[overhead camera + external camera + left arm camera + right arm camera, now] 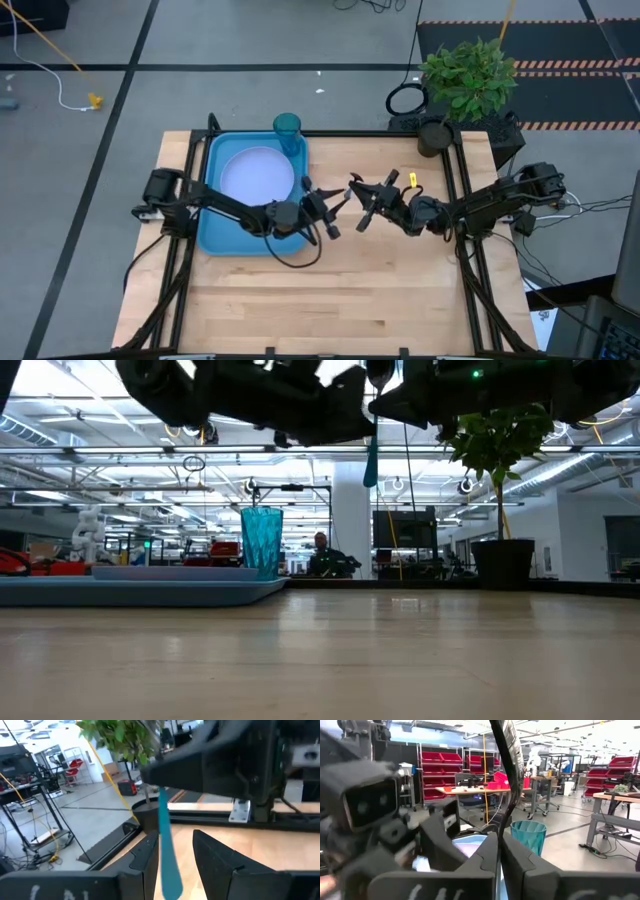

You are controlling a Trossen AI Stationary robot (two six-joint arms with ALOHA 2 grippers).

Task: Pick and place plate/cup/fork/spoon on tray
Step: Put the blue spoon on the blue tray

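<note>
From above, my left gripper [338,208] and right gripper [357,204] meet mid-table, at three o'clock of the tray [214,232] holding plate [256,175] and cup [288,128]. My left wrist shows the spoon [167,854] hanging between my parted fingers [220,860], a handover. My right wrist shows that gripper pinched on its neck.

Wooden table [330,290] — blue tray [212,235], potted plant [468,80] on it.

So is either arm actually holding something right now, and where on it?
The right gripper is shut on the spoon at its neck; the blue handle hangs down inside the open left gripper, which doesn't seem to clamp it.
</note>
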